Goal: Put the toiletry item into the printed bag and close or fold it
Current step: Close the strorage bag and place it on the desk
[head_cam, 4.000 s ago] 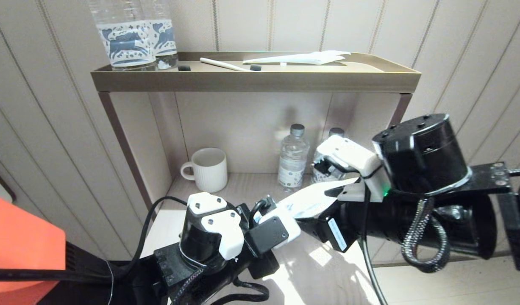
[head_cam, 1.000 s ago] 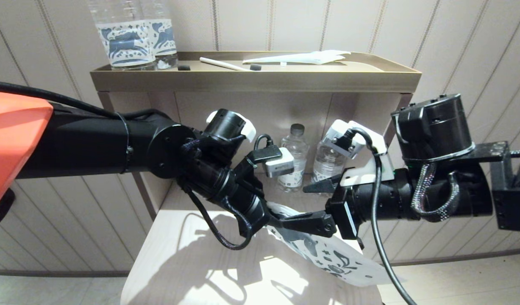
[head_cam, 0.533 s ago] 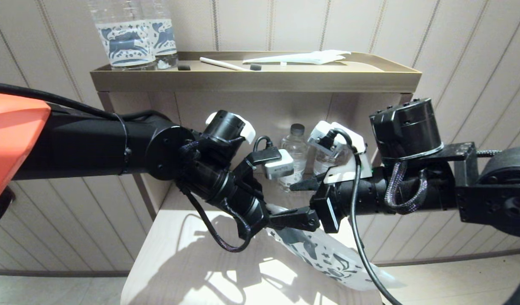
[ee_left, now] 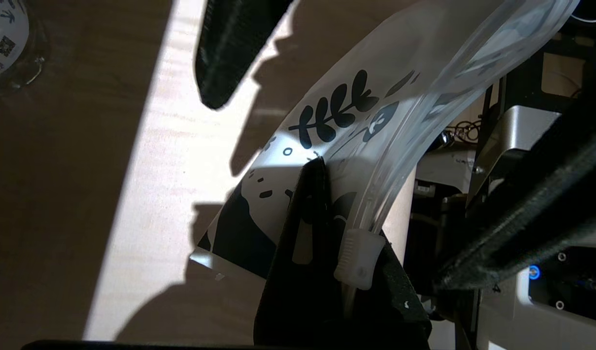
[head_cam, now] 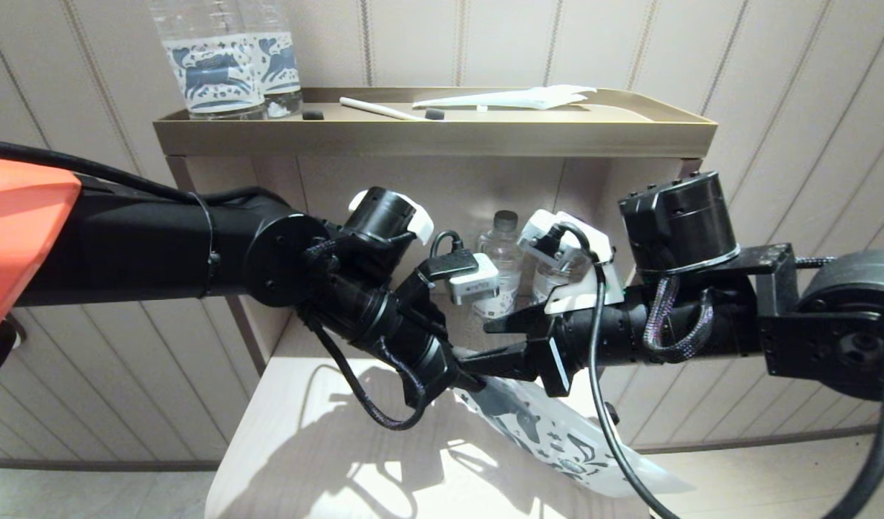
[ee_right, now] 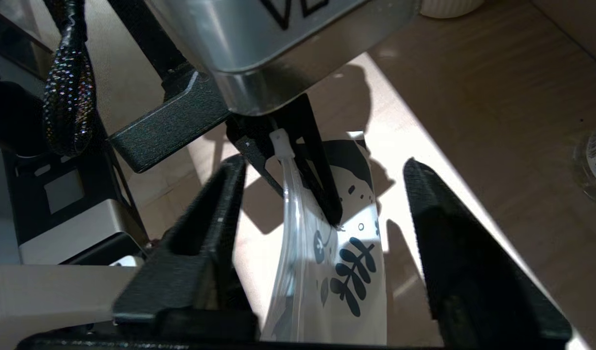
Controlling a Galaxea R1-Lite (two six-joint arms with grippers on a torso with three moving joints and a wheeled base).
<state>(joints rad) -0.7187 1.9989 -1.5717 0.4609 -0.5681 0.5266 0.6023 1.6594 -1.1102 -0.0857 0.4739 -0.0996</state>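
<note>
— Jaws first: what do we have?

— Our left gripper (head_cam: pixel 465 375) is clamped on one end of the printed bag (head_cam: pixel 550 436), right beside its small white zip slider (ee_left: pixel 358 260). Our right gripper (ee_right: pixel 322 194) is spread wide, its two black fingers (ee_right: pixel 453 253) straddling the bag's top edge without touching it.

— Where does the bag sit?

— It hangs in the air above the pale wooden tabletop (head_cam: pixel 305 447), sloping down from our left gripper toward our right side. It is thin, glossy white plastic with dark blue printing, and it curves rather than lying flat.

— What do our wrist views add?

— Our left wrist view shows a leafy sprig (ee_left: pixel 334 114) printed on the film and the clear, ribbed zip strip arching away from the slider. Our right wrist view shows the ridged texture on the inner faces of our right fingers. Whether anything is inside the bag, we cannot tell.

— And only the head view?

— The brass-coloured tray shelf (head_cam: pixel 434 133) with two clear bottles (head_cam: pixel 225 58) bearing blue horse labels, and two small water bottles (head_cam: pixel 501 263) in the niche below.
</note>
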